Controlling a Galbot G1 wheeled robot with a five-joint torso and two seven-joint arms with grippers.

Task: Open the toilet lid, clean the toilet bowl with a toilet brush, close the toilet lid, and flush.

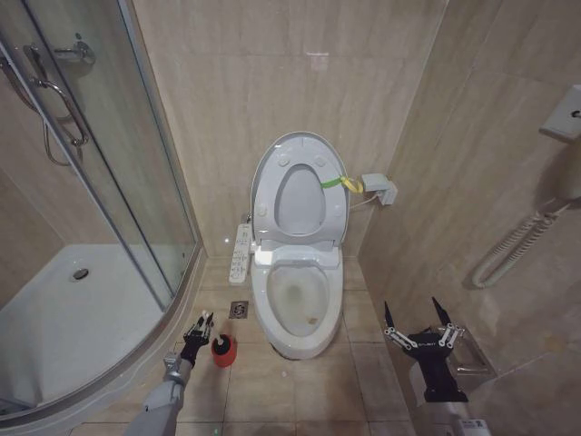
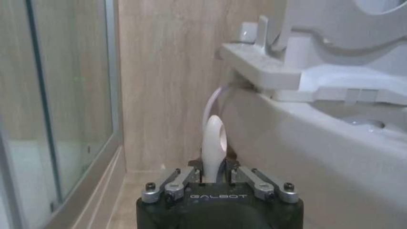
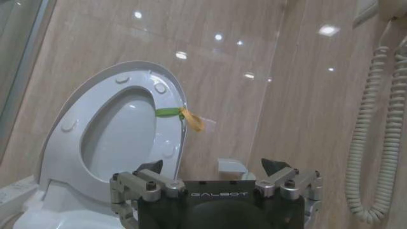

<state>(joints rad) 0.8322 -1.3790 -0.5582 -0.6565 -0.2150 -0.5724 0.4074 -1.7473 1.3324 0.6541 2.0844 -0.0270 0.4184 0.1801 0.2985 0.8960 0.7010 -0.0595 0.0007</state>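
Observation:
The toilet lid (image 1: 300, 195) stands upright against the back wall with the ring seat raised against it, and a yellow-green band (image 1: 340, 183) is on its edge. Below it the toilet bowl (image 1: 298, 300) lies uncovered, slightly stained inside. Left of the bowl on the floor stands the round red holder (image 1: 223, 351). My left gripper (image 1: 201, 322) hovers just beside that holder. In the left wrist view this gripper (image 2: 214, 171) is shut on the toilet brush's white looped handle (image 2: 214, 136); the bristle head is hidden. My right gripper (image 1: 419, 318) hangs open to the right of the bowl, facing the raised lid (image 3: 114, 133).
A curved glass shower enclosure (image 1: 109, 182) with a white tray (image 1: 73, 318) takes up the left side. The bidet control panel (image 1: 241, 252) sticks out on the bowl's left, above a floor drain (image 1: 239, 310). On the right wall hang a coiled phone cord (image 1: 517, 245) and a paper holder (image 1: 472, 359).

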